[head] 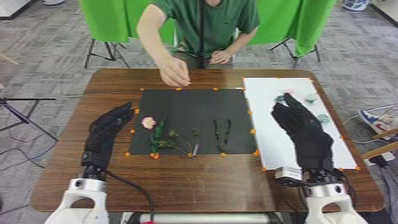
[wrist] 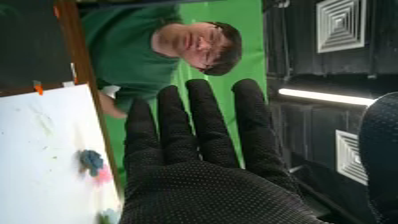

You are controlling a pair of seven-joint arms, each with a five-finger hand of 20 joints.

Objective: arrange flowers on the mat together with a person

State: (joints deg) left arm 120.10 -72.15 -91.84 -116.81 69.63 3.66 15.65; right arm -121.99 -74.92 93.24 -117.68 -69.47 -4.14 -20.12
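Note:
In the head view, my right hand is over the white sheet, fingers straight, just short of several small pale and blue-green flowers. The right wrist view has my right hand open and holding nothing, with a blue flower and a pink one on the sheet. My left hand is open beside the black mat's left edge. On the black mat lie a pink flower with a green stem, a thin branching sprig and dark green stems. A person's hand hovers at the mat's far edge.
Orange tape bits mark the borders of mat and sheet on the brown wooden table. The person sits at the table's far side, the other hand near the far edge. A black cable runs beside my left arm.

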